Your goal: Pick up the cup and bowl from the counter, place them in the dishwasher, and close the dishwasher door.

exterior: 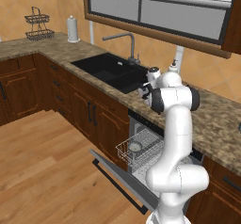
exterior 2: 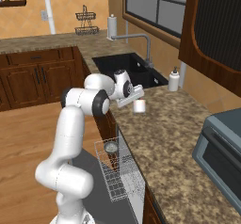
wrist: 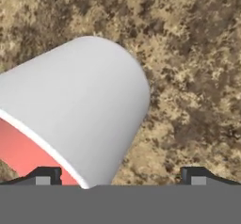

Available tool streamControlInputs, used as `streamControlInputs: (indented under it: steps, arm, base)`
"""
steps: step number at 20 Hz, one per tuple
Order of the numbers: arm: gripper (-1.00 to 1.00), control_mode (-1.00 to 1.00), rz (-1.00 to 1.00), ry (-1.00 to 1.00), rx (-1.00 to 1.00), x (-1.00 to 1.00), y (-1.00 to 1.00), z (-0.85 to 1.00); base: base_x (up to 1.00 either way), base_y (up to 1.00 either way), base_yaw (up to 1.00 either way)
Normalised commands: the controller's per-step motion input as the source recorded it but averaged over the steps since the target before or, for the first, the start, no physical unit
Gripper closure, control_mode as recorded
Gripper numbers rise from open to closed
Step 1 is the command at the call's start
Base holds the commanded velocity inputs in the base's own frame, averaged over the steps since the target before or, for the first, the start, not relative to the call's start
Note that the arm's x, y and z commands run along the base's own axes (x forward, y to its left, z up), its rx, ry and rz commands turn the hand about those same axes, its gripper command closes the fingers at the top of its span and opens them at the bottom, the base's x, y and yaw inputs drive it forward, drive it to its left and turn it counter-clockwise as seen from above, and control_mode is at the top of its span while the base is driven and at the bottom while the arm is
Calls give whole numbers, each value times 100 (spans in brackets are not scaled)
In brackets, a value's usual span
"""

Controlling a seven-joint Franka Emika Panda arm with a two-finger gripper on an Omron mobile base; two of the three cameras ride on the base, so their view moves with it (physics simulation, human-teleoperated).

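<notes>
The white cup (wrist: 80, 110) with its pink-red inside lies on its side on the speckled counter (exterior 2: 164, 138) near the front edge, just right of the sink. My gripper (wrist: 121, 177) hovers right above the cup (exterior 2: 139, 106), fingers spread wide and open; the cup sits toward the left fingertip (wrist: 44, 176). From the right base view the hand (exterior 2: 134, 97) slants down over it. The grey bowl (exterior: 135, 146) lies in the white wire rack (exterior 2: 115, 171) of the dishwasher. The dishwasher door (exterior: 117, 177) hangs down, fully open.
A black sink (exterior: 113, 70) with a faucet (exterior 2: 141, 42) lies left of the cup. A soap dispenser (exterior 2: 174, 80) stands behind it by the wall. A grey-blue toaster oven (exterior 2: 223, 143) sits at the far right. The pulled-out rack and open door (exterior 2: 92, 190) jut over the floor.
</notes>
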Motion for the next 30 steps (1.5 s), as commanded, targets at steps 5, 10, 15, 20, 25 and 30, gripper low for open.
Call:
streamControlInputs:
  steps: [5,10,15,20,25,30]
  arm:
    - [-100,-100,1,3,0,-16,-37,0]
    - [-100,-100,0,9,1,-50,-35,-2]
    - [-100,-100,0,12,4,-39,-8,-22]
    - [100,-100,0,15,8,-4,0,-31]
    - [100,-100,1,5,5,0,0,-7]
    - [100,-100,0,-1,1,-26,0,0]
  base:
    - [0,0,0]
    - [0,0,0]
    - [0,0,0]
    - [0,0,0]
    - [0,0,0]
    - [0,0,0]
